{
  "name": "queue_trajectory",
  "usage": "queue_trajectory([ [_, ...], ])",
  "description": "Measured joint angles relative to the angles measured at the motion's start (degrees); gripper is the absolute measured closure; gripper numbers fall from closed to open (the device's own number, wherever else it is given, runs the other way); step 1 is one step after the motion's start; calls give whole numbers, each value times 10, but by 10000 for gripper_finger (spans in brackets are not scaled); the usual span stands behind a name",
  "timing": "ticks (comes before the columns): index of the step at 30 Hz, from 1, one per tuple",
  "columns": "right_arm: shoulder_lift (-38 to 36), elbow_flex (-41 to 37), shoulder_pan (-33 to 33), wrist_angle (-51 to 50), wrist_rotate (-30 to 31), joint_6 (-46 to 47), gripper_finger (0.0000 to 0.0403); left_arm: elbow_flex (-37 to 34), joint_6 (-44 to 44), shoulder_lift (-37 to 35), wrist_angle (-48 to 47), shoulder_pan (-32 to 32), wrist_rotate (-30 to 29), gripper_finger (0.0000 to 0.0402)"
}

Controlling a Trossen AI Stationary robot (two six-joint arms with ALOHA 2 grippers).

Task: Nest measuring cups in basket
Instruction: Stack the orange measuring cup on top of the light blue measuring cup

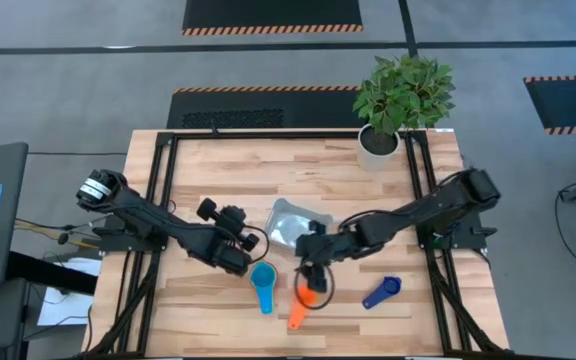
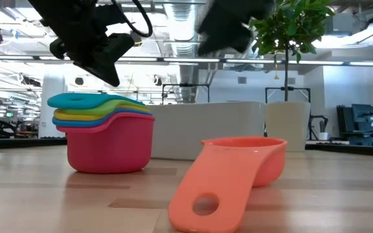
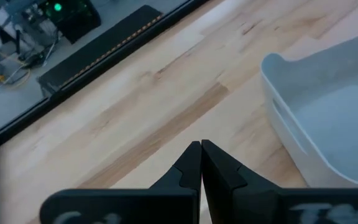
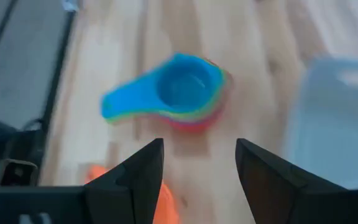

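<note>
Left gripper [image 1: 240,262] is sitting over the table [image 1: 218,170] left of centre, fingers [image 3: 191,163] pressed fully together, holding nothing. In its wrist view the bare wood is lying ahead of the closed tips and a rounded corner of the basket [image 3: 328,118] is showing off to one side.

Just right of it, the nested stack of cups [image 1: 263,280] is resting on the wood, light blue cup on top, handle pointing toward the table's near edge. In the low view the stack [image 2: 109,133] is showing red at the bottom, then yellow, green and light blue handles layered above.

Basket [image 1: 293,222] is lying at centre, just beyond the stack, apparently with no cup in it.

Right gripper [image 1: 311,272] is hovering above the orange cup [image 1: 306,300], jaws partly open, gripping nothing. The orange cup [image 2: 232,175] is lying on the table with its handle toward the near edge, apart from the stack.

Dark blue cup [image 1: 382,292] is lying alone further right, well apart from the basket.

Potted plant [image 1: 400,100] is standing at the far right corner.
</note>
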Motion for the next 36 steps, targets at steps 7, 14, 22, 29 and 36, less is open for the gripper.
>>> queue_trajectory([
  [7,-125,-149,13,0,46,76,178,0,4,0,-4,-7,-21,401],
  [14,-208,-243,67,-63,42,166,178,0,18,0,-4,11,-36,401],
  [22,-219,-283,172,-231,5,359,199,0,23,0,4,43,15,401],
  [29,-217,-284,271,-270,-40,453,209,0,0,0,4,52,44,401],
  [36,-217,-285,284,-289,13,433,215,0,-8,0,7,52,35,401],
])
